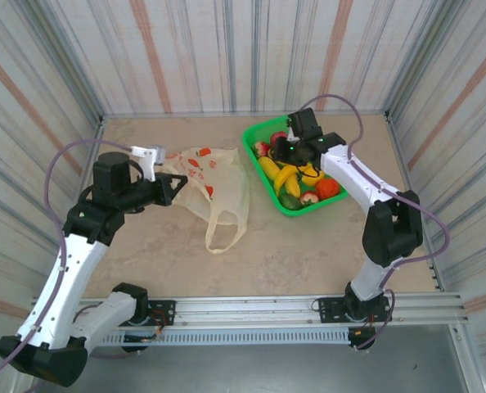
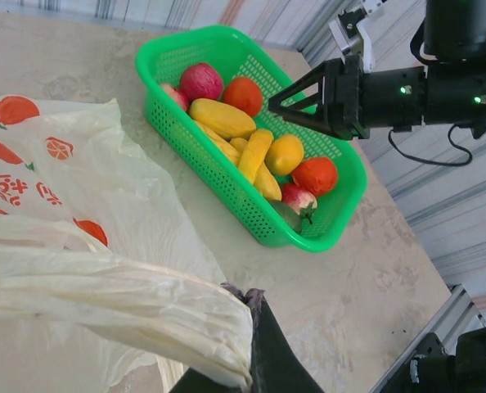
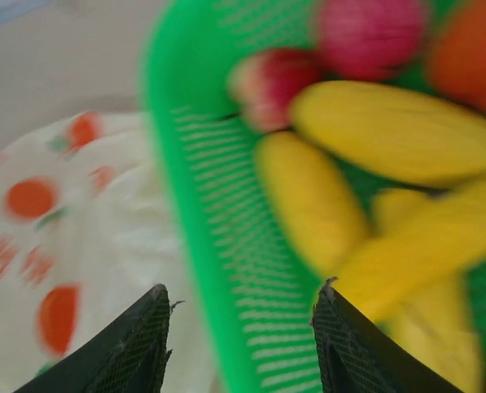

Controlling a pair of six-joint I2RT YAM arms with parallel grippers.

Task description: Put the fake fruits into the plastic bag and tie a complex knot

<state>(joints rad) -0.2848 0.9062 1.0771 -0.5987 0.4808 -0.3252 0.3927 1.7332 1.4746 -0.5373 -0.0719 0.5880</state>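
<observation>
The plastic bag (image 1: pixel 213 182) lies flat and cream-coloured on the table, with one loop handle (image 1: pixel 227 233) loose toward the front. A knot is out of view. My left gripper (image 1: pixel 180 183) is shut on the bag's bunched left edge (image 2: pixel 145 315), pinched at the fingertips (image 2: pixel 263 307). The fake fruits (image 1: pixel 296 176) sit in a green basket (image 1: pixel 255 135): bananas (image 2: pixel 255 155), a red apple (image 2: pixel 202 82), an orange one (image 2: pixel 243 95). My right gripper (image 1: pixel 279 152) hovers open over the basket's left wall (image 3: pixel 218 229), with nothing between its fingers (image 3: pixel 145 327).
The basket (image 2: pixel 227 192) stands just right of the bag (image 2: pixel 63 180), near the back right. Striped walls close in the table on three sides. Bare tabletop lies in front of bag and basket. The right arm (image 2: pixel 390 90) reaches over the basket's far side.
</observation>
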